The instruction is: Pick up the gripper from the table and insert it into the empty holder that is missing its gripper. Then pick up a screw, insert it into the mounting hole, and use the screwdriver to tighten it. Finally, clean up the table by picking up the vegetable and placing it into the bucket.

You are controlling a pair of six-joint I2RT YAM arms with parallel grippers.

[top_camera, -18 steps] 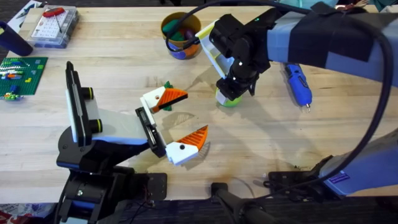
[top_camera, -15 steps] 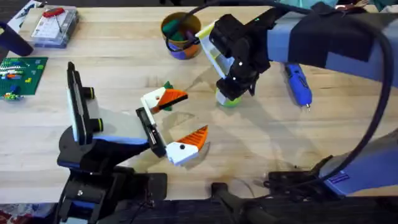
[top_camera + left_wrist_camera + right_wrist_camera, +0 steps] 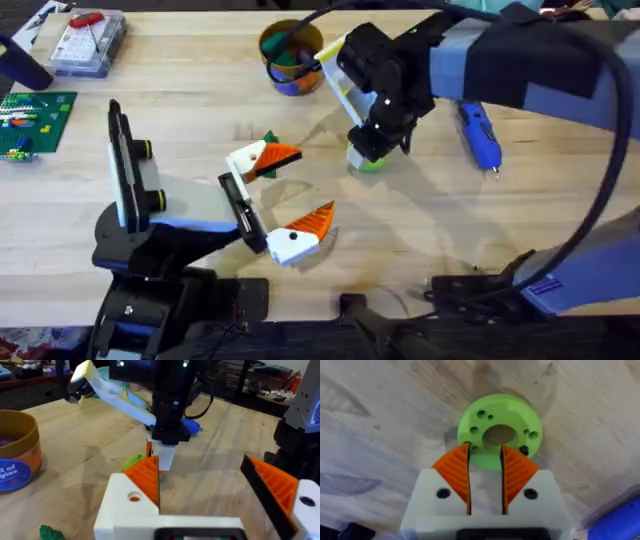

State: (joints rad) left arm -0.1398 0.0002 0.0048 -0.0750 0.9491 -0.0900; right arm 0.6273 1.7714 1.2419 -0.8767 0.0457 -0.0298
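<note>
The right gripper [image 3: 485, 477], white with orange ribbed pads, straddles the rim of the flat bright green round disc [image 3: 500, 430]; the left gripper [image 3: 290, 200], nearby, gapes wide

White hands [image 3: 485, 487] with orange ribbed pads [image 3: 455, 470], black wrists, lavender-grey arm shells, black cables

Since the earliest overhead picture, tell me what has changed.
The left arm's hand has not moved. The right hand stays down on the green disc, fingers astride its rim. The screwdriver and bucket have not moved.
</note>
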